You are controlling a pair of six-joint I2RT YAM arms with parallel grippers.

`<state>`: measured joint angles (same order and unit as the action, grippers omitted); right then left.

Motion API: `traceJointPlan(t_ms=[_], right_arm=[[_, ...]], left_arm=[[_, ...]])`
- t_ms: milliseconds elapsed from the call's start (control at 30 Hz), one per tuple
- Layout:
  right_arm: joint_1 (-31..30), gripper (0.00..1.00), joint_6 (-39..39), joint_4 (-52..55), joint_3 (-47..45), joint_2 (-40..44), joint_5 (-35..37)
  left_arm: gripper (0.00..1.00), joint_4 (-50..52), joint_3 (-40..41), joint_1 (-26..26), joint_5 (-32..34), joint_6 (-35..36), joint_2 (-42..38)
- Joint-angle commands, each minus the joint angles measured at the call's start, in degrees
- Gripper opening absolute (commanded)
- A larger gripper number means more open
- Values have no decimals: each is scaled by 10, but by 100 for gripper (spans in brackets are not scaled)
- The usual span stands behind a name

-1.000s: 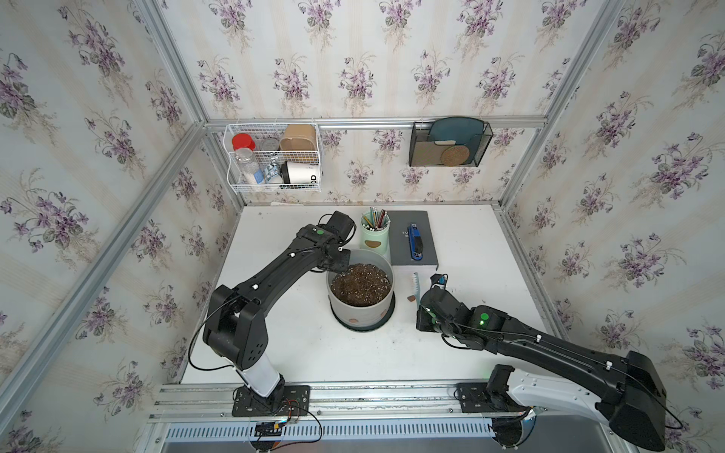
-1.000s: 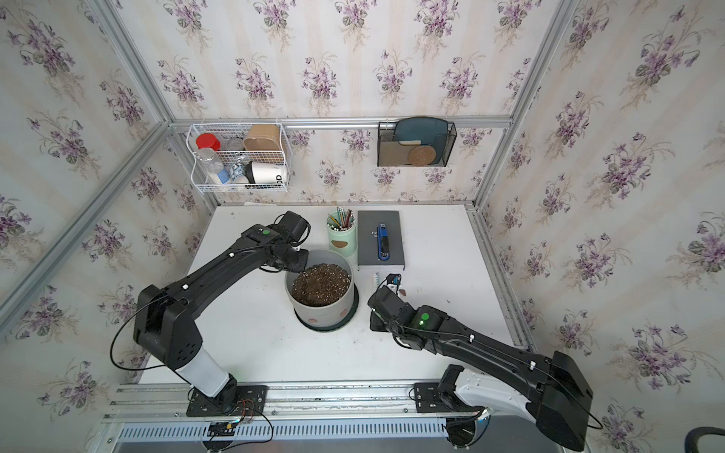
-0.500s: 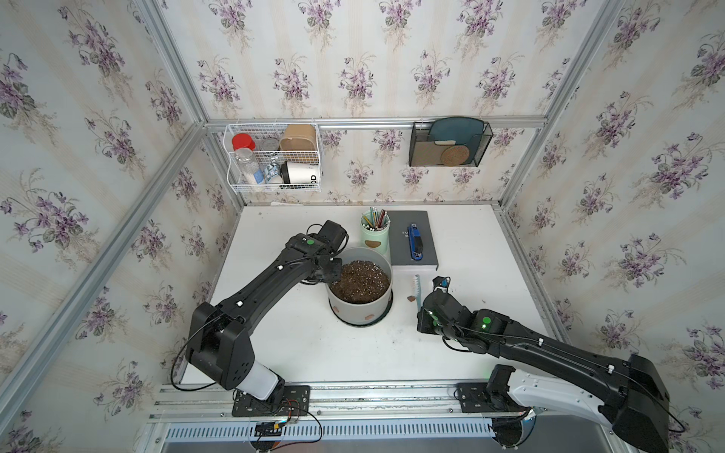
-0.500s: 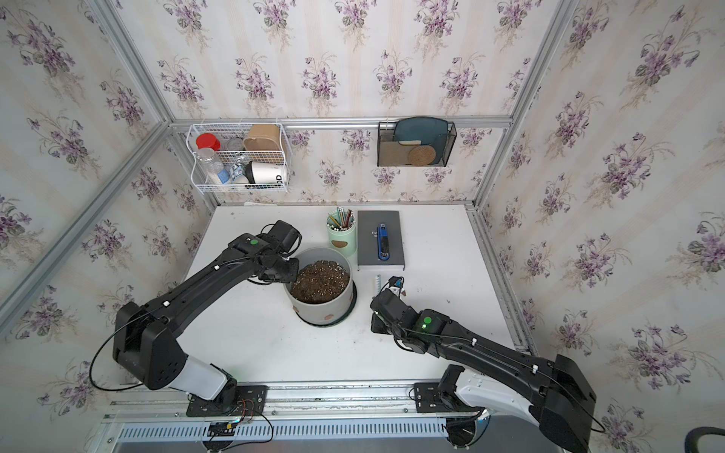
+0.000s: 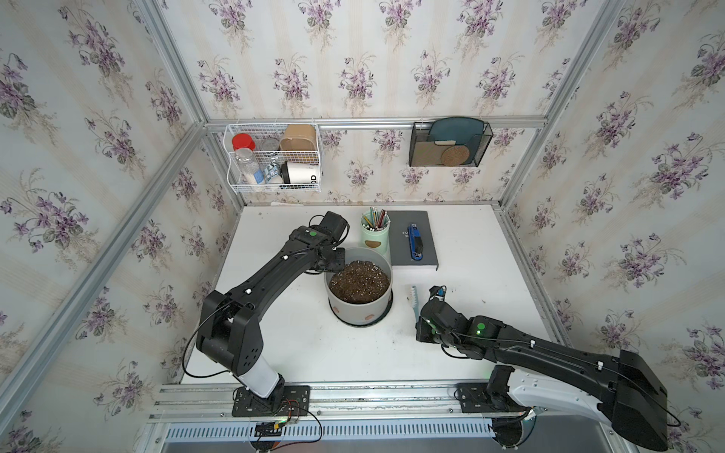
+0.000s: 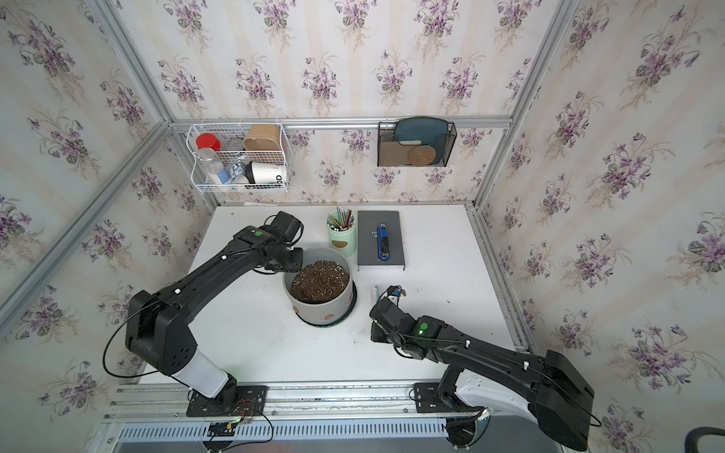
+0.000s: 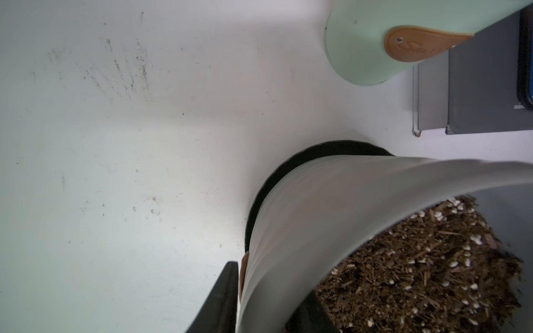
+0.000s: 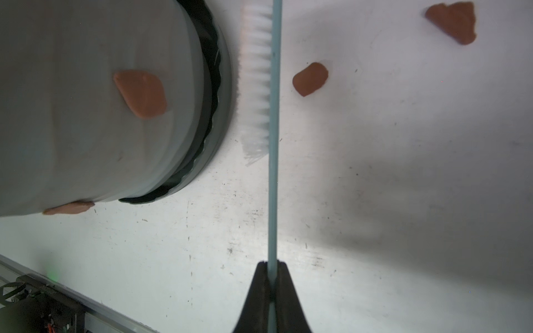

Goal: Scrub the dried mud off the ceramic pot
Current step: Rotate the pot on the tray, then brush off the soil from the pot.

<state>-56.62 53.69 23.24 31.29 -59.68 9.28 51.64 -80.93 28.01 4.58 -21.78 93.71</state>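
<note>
In both top views one ceramic pot (image 5: 353, 312) (image 6: 314, 306) stands upright. Left wrist view: the left gripper (image 7: 272, 279) straddles its rim, jaws narrow, clamping unclear. Right wrist view: the right gripper (image 8: 272, 263) pinches one brush (image 8: 273, 144) beside the pot; four dried mud (image 8: 140, 93) blobs, two on it.

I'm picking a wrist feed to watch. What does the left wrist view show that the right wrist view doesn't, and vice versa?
Left wrist only: soil, mint cup, grey book, left hand astride the ceramic pot rim. Right wrist only: right hand shut on the brush, mud flakes loose on the table. Both: the pot, mud on its wall, black saucer, table.
</note>
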Motion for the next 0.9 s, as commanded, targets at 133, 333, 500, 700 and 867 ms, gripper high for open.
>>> traceJointPlan(t_ms=[133, 333, 500, 700, 867], right_arm=[[0, 0, 5, -42, 1, -17, -14], [14, 0, -10, -71, 12, -58, -28], [56, 0, -44, -122, 9, -69, -91], [57, 0, -80, -122, 35, -114, -114], [59, 0, -77, -135, 33, -128, -117]], left_arm=[[16, -12, 18, -1, -14, 7, -15], [6, -9, 34, -1, -10, 16, -29], [0, -1, 30, -1, -12, 28, -33], [0, 3, 30, 0, -23, 37, -42], [0, 5, 29, 0, -33, 46, -44]])
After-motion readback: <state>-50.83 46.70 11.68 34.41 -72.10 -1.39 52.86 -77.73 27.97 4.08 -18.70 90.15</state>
